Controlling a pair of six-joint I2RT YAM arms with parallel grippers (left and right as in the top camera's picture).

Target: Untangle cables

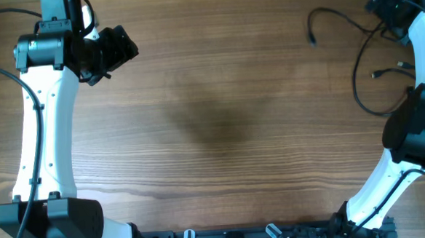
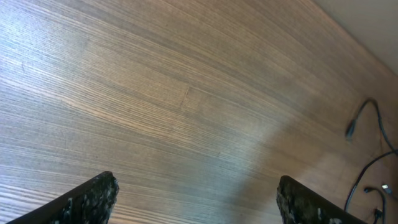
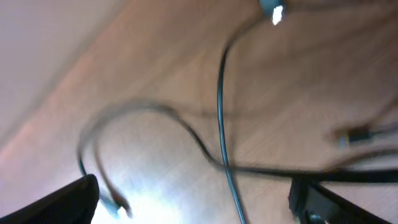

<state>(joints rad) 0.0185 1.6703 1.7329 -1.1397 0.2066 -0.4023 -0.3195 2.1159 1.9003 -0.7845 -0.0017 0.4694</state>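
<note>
At the far right corner of the wooden table (image 1: 220, 118), seen from overhead, the cables (image 1: 356, 79) are lying as loose black strands, curving out beside the right arm, with small plugs at their ends. The right gripper (image 1: 376, 6) is hanging over the spot where the strands are meeting, while the left gripper (image 1: 129, 49) is hovering over bare wood at the far left, well apart from them. Through the left wrist camera, the left gripper (image 2: 199, 199) is standing spread wide with nothing between its fingers (image 2: 93, 199), and the cables (image 2: 379, 118) are showing only at the right edge, one plug (image 2: 350, 129) resting on the wood. Through the right wrist camera, which is blurred, the right gripper (image 3: 199, 199) is also standing released, its fingers (image 3: 68, 202) far apart, and the cables (image 3: 219, 93) are crossing one another on the table just beneath it, one strand running across the gap without being pinched.
</note>
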